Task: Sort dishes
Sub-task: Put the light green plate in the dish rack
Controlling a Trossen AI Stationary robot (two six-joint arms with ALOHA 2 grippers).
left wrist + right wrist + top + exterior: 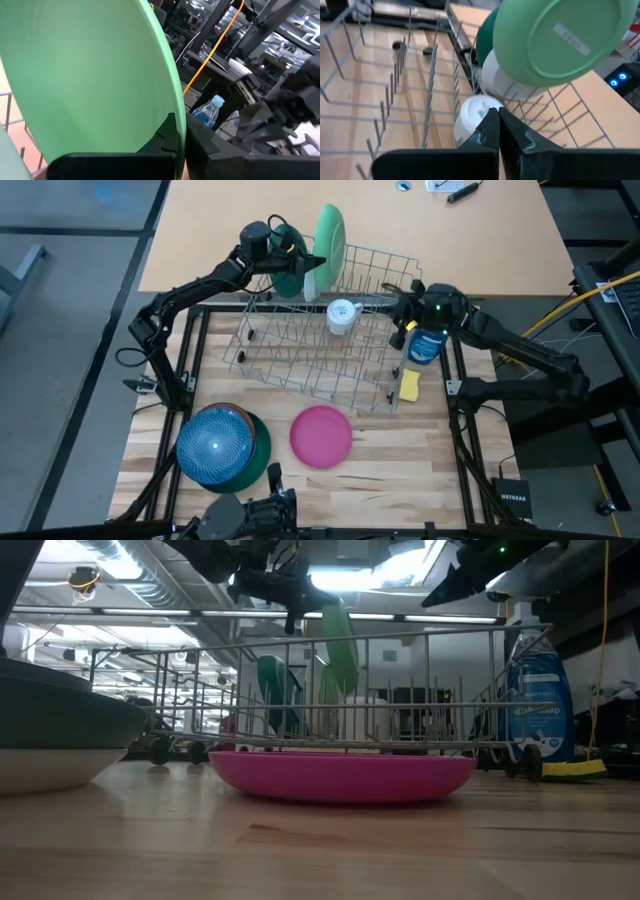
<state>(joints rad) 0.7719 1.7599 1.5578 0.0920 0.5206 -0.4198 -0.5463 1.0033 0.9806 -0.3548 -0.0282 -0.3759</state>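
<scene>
A light green plate (330, 235) stands on edge at the far end of the wire rack (300, 350), and it fills the left wrist view (90, 75). My left gripper (305, 260) is shut on it. Beside it in the rack stand a dark green plate (288, 280) and a white plate (505, 87). A white cup (342, 315) sits in the rack. My right gripper (400, 308) is shut and empty over the rack's right side, a short way from the cup (475, 117). A pink plate (321, 436) lies flat on the table. My left gripper holds the light green plate by its rim (172, 120), with the plate between its two fingers; one finger (170, 137) shows at the rim. The fingers come from the table's left side. The plate stands on edge, slightly tilted; whether its lower edge rests in the rack is hidden.
A blue bowl (213, 442) sits stacked on darker dishes at the near left. A blue soap bottle (425, 345) and a yellow sponge (408, 385) stand by the rack's right end. Bare wood lies near the pink plate.
</scene>
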